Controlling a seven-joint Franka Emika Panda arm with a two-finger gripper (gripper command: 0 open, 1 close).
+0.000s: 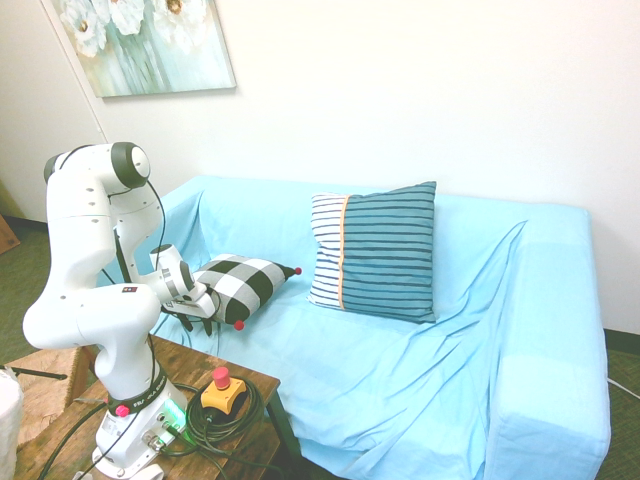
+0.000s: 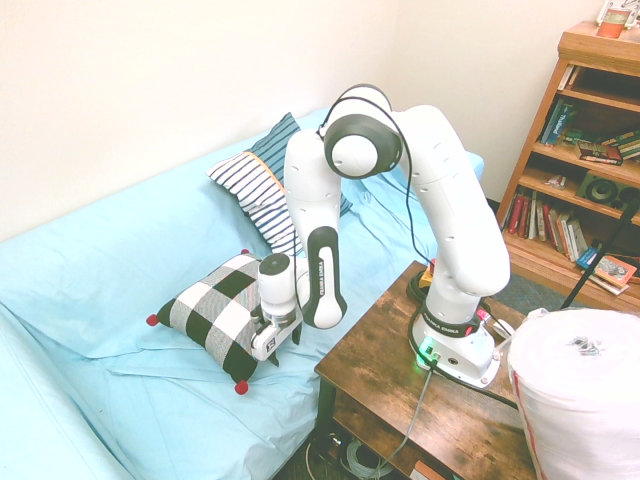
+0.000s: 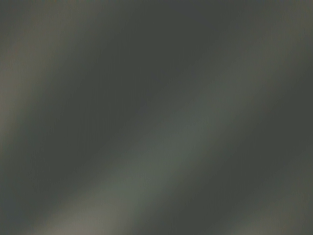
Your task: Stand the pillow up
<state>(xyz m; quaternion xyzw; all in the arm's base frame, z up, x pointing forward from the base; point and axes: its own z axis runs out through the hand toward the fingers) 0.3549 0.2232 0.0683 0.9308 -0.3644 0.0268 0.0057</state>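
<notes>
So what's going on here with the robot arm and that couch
The white arm has its gripper pressed against the near edge of the small black-and-white checked pillow on the blue-covered sofa. The pillow is tilted, partly raised but not yet standing upright. The fingers are open, not closed on it. A larger teal striped pillow leans against the backrest further along. The wrist view is only a dark blur.

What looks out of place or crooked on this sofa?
The checked pillow lies tilted near the seat's front edge, not upright like the striped pillow against the backrest. The sofa cover is wrinkled.
</notes>
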